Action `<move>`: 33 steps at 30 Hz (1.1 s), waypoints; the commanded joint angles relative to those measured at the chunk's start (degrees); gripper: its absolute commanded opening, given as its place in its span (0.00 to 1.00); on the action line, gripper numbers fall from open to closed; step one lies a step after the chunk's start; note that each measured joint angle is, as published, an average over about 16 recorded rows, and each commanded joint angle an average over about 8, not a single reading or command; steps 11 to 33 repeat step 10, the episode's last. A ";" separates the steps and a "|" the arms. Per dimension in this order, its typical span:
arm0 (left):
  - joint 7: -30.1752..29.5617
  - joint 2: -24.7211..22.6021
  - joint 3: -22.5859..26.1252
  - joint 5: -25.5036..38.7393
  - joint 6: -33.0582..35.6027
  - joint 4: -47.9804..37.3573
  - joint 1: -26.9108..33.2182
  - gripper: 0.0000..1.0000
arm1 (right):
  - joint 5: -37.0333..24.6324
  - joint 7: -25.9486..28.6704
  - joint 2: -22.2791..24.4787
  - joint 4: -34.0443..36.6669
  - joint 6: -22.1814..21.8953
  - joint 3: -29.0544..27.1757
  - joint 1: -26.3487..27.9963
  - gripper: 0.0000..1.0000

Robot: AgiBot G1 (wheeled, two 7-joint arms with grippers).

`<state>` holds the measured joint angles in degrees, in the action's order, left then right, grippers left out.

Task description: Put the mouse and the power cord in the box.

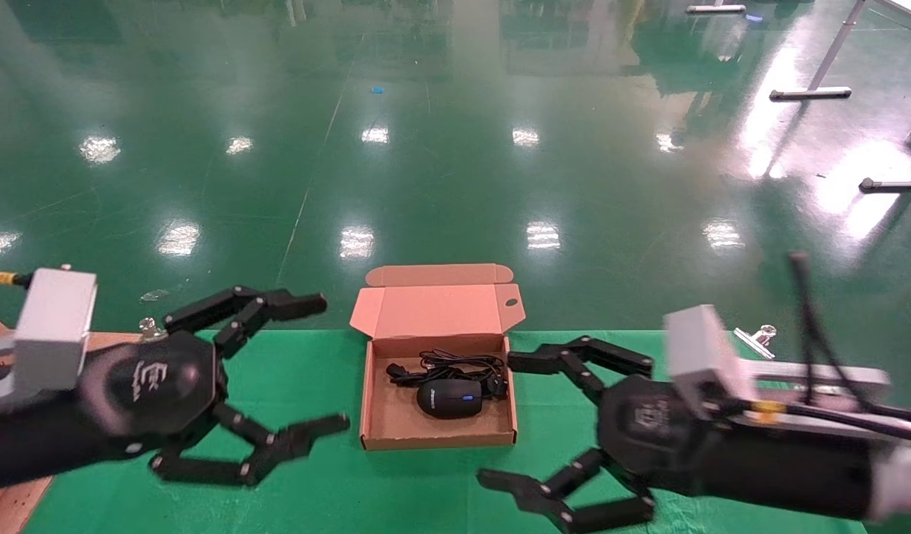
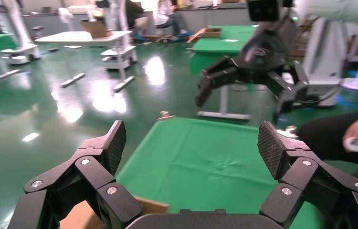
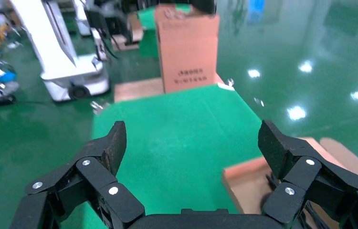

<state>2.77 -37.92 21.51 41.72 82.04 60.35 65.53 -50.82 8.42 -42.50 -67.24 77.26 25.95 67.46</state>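
The box (image 1: pixel 396 426) lies open on the green table with its lid folded back. In it the black mouse (image 1: pixel 449 398) sits toward the front, and the bundled power cord (image 1: pixel 444 366) lies just behind it. My left gripper (image 1: pixel 335 363) hovers open to the left of the box, with nothing between its fingers (image 2: pixel 115 143). To the right of the box my right gripper (image 1: pixel 496 420) is likewise open and empty. The right wrist view shows one corner of the box (image 3: pixel 248 183) beside a finger (image 3: pixel 275 145). A corner of the box (image 2: pixel 143 206) also shows in the left wrist view.
A brown cardboard panel (image 1: pixel 3 504) lies under my left arm at the table's left edge. Metal clips (image 1: pixel 756 337) hold the green cloth (image 1: pixel 426 489) at the far edge. A tall carton (image 3: pixel 186 47) stands beyond the table's left end. Green floor lies past the far edge.
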 commanded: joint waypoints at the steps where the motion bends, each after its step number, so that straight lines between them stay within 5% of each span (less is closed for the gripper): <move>1: -2.50 0.54 -1.02 0.03 0.68 2.45 -0.73 1.00 | 1.75 0.45 1.46 -1.24 1.65 -1.94 -1.15 1.00; 10: -11.63 2.49 -4.72 0.12 3.14 11.38 -3.41 1.00 | 8.06 2.10 6.73 -5.70 7.58 -8.93 -5.30 1.00; 33: -11.63 2.49 -4.72 0.12 3.14 11.38 -3.41 1.00 | 8.06 2.10 6.73 -5.70 7.58 -8.93 -5.30 1.00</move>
